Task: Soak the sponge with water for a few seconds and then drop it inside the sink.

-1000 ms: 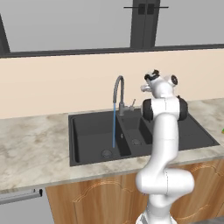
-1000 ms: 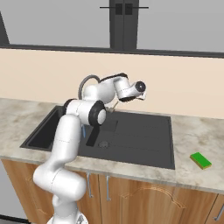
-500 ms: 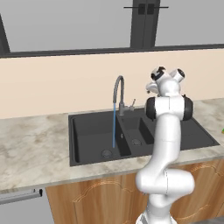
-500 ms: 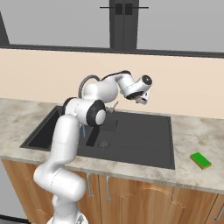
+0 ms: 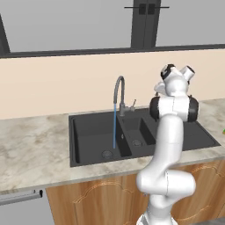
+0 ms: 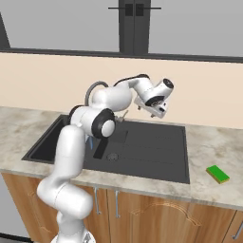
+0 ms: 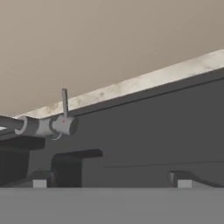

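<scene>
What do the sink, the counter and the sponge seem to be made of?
Sink: matte black, perhaps composite stone; no shine shows. Counter: mottled beige-grey, looks like polished granite or marble. Sponge: green pad over a yellow layer, likely foam.

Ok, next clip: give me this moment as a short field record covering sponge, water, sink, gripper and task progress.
sponge: lies flat on the counter, right of the sink, green face up, untouched
water: running, a thin blue stream from the faucet into the larger basin
sink: black double basin, nothing in either bowl
gripper: open and empty, raised over the sink's back edge near the faucet handle
counter: marbled stone
progress: tap on; sponge not yet picked up
</scene>
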